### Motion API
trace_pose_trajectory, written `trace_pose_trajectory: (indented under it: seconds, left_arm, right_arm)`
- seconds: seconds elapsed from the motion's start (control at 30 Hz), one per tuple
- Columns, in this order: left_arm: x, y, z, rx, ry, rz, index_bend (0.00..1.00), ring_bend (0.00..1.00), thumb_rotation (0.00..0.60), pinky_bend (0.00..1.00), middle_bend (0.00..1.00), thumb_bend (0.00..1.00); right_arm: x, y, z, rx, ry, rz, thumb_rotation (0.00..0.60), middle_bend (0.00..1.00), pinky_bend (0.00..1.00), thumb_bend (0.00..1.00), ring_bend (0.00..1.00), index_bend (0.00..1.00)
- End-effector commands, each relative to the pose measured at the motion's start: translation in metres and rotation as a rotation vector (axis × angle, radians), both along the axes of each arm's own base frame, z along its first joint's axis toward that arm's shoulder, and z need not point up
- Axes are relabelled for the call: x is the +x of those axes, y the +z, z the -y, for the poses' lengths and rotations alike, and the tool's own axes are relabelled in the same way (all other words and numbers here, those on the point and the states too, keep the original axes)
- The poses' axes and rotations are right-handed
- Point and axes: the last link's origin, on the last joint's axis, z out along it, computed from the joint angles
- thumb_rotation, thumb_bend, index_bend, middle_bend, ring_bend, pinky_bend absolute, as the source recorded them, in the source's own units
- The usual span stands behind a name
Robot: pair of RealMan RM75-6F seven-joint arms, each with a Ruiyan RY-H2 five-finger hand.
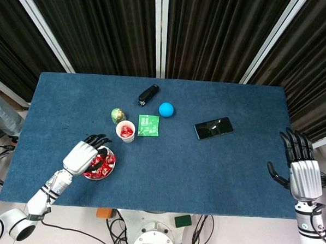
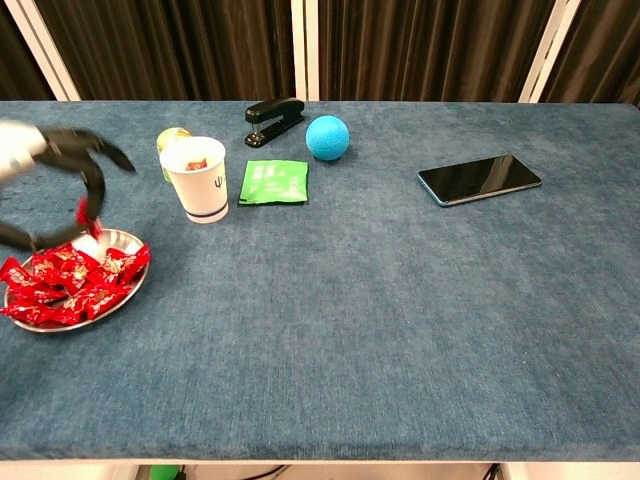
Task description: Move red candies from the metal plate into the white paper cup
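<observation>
Now | left hand (image 2: pixel 40 190) pinches red candy (image 2: pixel 86 215) | above metal plate (image 2: pixel 118 238)

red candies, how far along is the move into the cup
Partly done. The white paper cup already shows some red candy inside. In hand: the left hand is raised above the metal plate with what looks like a red candy pinched in its fingers, though it is blurred. Left: a pile of red candies on the plate. The right hand is open, off to the side.
</observation>
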Motion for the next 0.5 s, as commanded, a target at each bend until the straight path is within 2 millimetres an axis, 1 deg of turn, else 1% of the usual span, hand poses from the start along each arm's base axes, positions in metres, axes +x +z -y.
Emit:
trace_pose_trajectory:
  seconds: [0.03, 0.13, 0.23, 0.3, 0.4, 0.5]
  left_arm:
    - [0.01, 0.019, -0.016, 0.057, 0.005, 0.054, 0.58, 0.12, 0.6, 0.22, 0.23, 0.39]
    - [0.024, 0.029, -0.035, 0.077, -0.008, 0.09, 0.59, 0.12, 0.6, 0.22, 0.23, 0.39]
    - [0.041, 0.031, -0.054, 0.084, -0.033, 0.113, 0.59, 0.12, 0.6, 0.22, 0.23, 0.39]
    - [0.051, 0.028, -0.064, 0.076, -0.042, 0.13, 0.59, 0.12, 0.6, 0.22, 0.23, 0.39]
    - [0.065, 0.017, -0.08, 0.052, -0.048, 0.149, 0.59, 0.12, 0.6, 0.22, 0.23, 0.4]
    - [0.07, 0.005, -0.09, 0.028, -0.038, 0.143, 0.6, 0.12, 0.6, 0.22, 0.23, 0.39]
  right_arm:
    - [0.0, 0.0, -0.001, -0.001, 0.0, 0.002, 0.6, 0.0, 0.0, 0.32, 0.0, 0.0]
    - [-0.001, 0.0, -0.001, -0.002, 0.0, 0.003, 0.6, 0.0, 0.0, 0.32, 0.0, 0.0]
    - [-0.001, 0.0, -0.001, -0.002, 0.0, 0.003, 0.6, 0.0, 0.0, 0.32, 0.0, 0.0]
    - [0.0, 0.0, -0.001, -0.003, 0.0, 0.003, 0.6, 0.0, 0.0, 0.32, 0.0, 0.0]
    - [-0.001, 0.001, -0.001, -0.005, -0.002, 0.005, 0.6, 0.0, 0.0, 0.32, 0.0, 0.0]
    - [-0.002, 0.002, -0.001, -0.006, -0.007, 0.005, 0.6, 0.0, 0.0, 0.32, 0.0, 0.0]
